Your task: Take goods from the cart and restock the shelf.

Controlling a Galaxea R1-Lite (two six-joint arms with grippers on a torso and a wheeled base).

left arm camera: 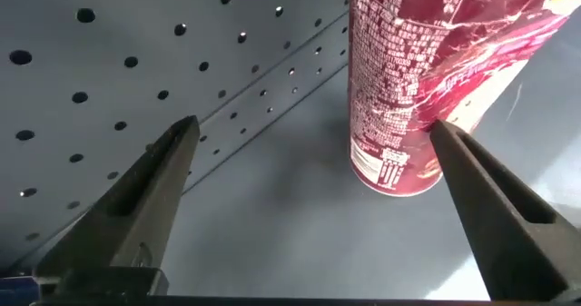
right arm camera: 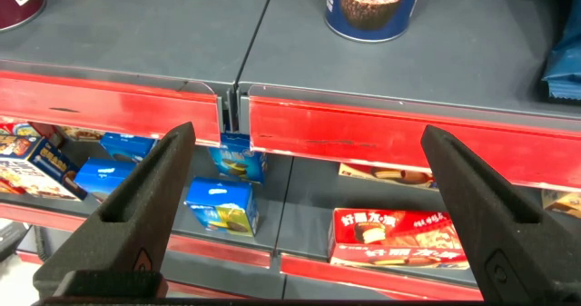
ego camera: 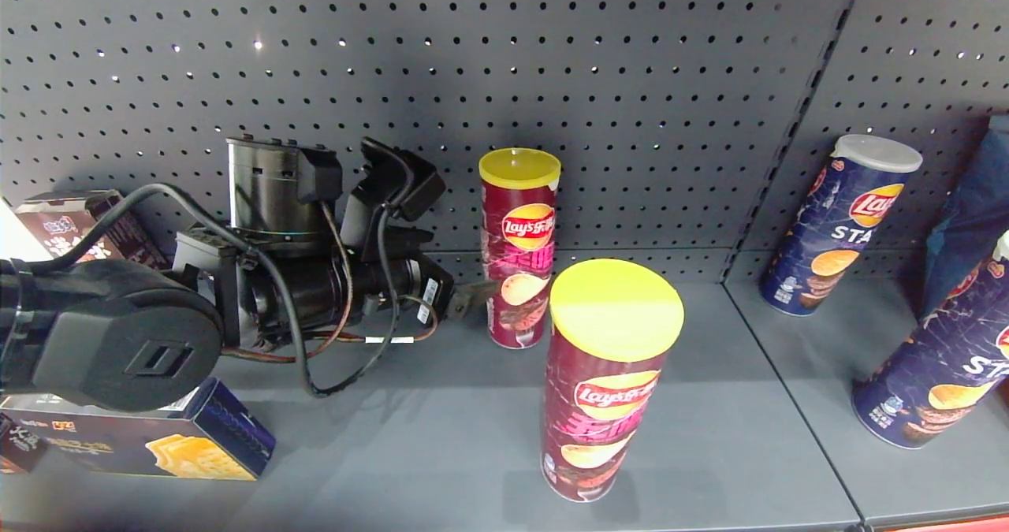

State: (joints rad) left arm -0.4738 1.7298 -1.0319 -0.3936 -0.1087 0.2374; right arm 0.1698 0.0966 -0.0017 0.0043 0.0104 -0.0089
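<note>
left hand (left arm camera: 313, 129): wide open, holding nothing, low over the shelf (ego camera: 441, 437)
rear red can (ego camera: 518, 248): upright on shelf, just ahead of the fingertips, toward one finger; contact cannot tell
long axis: vertical, crosswise to the hand's reach
front red can (ego camera: 607, 382): upright, off to the hand's side
right hand (right arm camera: 309, 135): wide open, empty, out before the shelf edge
nearer arm: left
next (judged): back straight out; a sideways swing could tip the rear can

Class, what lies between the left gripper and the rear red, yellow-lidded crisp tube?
Nothing: the left wrist view shows only bare grey metal shelf between the open left gripper and the rear red cylindrical crisp tube.
</note>
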